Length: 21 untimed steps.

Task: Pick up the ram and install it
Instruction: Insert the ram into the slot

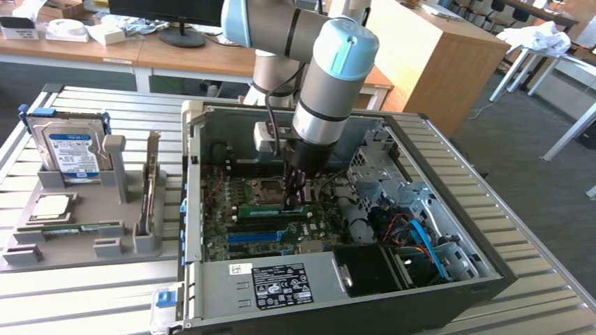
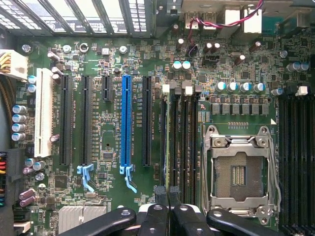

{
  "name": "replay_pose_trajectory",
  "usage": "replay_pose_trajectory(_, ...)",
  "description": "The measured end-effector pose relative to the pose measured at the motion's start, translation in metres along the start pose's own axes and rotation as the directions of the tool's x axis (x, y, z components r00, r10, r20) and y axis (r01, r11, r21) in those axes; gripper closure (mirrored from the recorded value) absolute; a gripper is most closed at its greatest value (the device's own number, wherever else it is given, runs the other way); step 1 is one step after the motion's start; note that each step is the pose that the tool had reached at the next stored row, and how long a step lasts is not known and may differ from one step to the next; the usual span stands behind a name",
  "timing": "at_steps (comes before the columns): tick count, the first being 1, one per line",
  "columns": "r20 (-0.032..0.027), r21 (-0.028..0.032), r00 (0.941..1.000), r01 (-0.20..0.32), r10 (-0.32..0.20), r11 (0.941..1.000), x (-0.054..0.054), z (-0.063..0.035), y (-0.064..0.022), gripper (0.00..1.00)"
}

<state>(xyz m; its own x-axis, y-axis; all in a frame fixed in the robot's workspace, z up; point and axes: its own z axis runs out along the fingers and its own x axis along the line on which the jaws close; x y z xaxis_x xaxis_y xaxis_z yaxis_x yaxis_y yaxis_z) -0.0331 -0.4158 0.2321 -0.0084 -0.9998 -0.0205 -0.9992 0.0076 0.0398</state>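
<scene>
We see a slatted grey metal surface point(image 1: 93, 293) carrying an open black computer case point(image 1: 447, 307) lying on its side. The grey and pale-blue robot arm point(image 1: 331, 77) reaches down into it. To the exterior view's left of the case sits a grey plastic holder point(image 1: 84, 248) with an upright silver hard drive point(image 1: 67, 150).

Inside the case lies the green motherboard point(image 2: 108, 64), with a long blue expansion slot point(image 2: 126, 123) and an empty silver processor socket point(image 2: 238, 169). The black tool point(image 1: 296, 201) hangs low over the dark memory slots between them. Its fingers are clenched on the ram point(image 1: 265, 208), a narrow green circuit-board stick standing on edge at those slots just beside the socket. We cannot tell whether it is fully seated.
</scene>
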Motion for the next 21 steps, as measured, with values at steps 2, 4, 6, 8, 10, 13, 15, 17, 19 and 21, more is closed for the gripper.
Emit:
replay_pose_trajectory(2,0.0001,0.0,1.0,0.0,0.0,1.0,0.0,0.0006,0.0,0.88)
replay_pose_trajectory(4,-0.0001,0.0,1.0,0.0,0.0,1.0,0.0,0.0006,0.0,0.88)
replay_pose_trajectory(6,-0.0001,-0.0001,1.0,0.002,-0.002,1.0,0.0,0.0006,-0.0014,0.88)
replay_pose_trajectory(8,-0.0002,-0.0001,1.0,0.004,-0.004,1.0,0.0,0.0006,-0.0014,0.88)
replay_pose_trajectory(10,-0.0001,0.0,1.0,0.006,-0.006,1.0,0.0,0.0006,-0.0014,0.88)
replay_pose_trajectory(13,-0.0002,-0.0001,1.0,0.008,-0.008,1.0,0.0,0.0006,-0.0014,0.88)
replay_pose_trajectory(15,-0.0003,-0.0002,1.0,0.009,-0.009,1.0,0.0,0.0006,-0.0014,0.88)
replay_pose_trajectory(17,-0.0003,-0.0002,1.0,0.009,-0.009,1.0,0.0,0.0008,-0.0014,0.88)
replay_pose_trajectory(19,-0.0002,-0.0002,1.0,0.008,-0.008,1.0,0.0,0.0012,-0.0015,0.88)
replay_pose_trajectory(21,-0.0003,-0.0002,1.0,0.008,-0.008,1.0,0.0,0.0015,-0.0014,0.88)
